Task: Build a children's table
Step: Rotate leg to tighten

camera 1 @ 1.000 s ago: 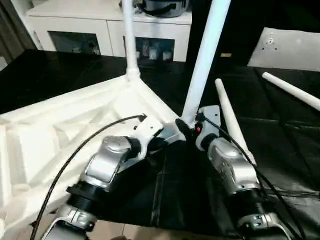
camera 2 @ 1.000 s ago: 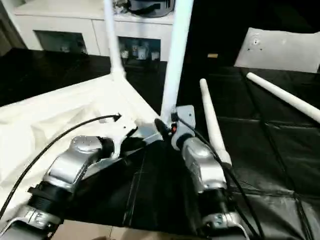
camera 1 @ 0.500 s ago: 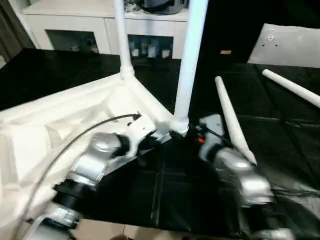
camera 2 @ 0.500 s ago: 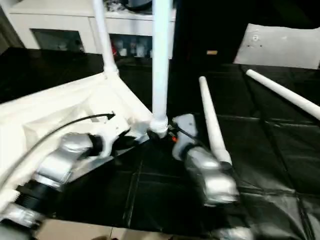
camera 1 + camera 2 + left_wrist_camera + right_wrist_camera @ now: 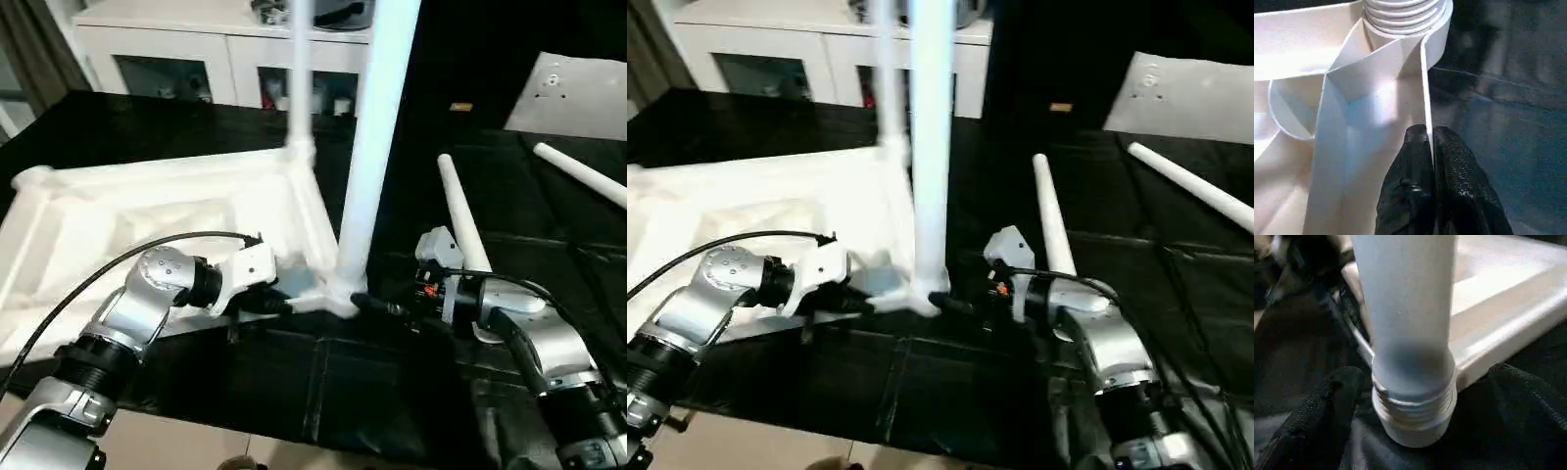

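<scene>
2 legs stand upright in the tabletop (image 5: 147,211), which lies upside down on the black mat (image 5: 392,392) in front of you, ribbed underside up. The near leg (image 5: 372,147) rises from the corner socket closest to you, and the far leg (image 5: 300,78) rises from the next corner behind it.

Your left gripper (image 5: 279,304) reaches in from the left to the tabletop's near rim, just left of the near leg's socket. In the left wrist view its 2 fingers (image 5: 1415,191) are clenched on the thin rim wall (image 5: 1426,98), 1 finger on each side, with the leg's threaded base (image 5: 1400,12) just past the fingertips.

Your right gripper (image 5: 377,306) comes in from the right, low at the base of the near leg. In the right wrist view its fingers (image 5: 1317,416) are spread apart on either side of the leg's threaded collar (image 5: 1415,411). They look clear of it, though contact is hard to judge. The collar sits at the tabletop's corner, touching the rim.

2 more legs lie loose on the mat. The third leg (image 5: 460,215) lies just beyond your right forearm, pointing away from you. The fourth leg (image 5: 583,174) lies well off to the right, angled across the mat. 1 small white panel (image 5: 573,93) with holes leans at the far right.
</scene>
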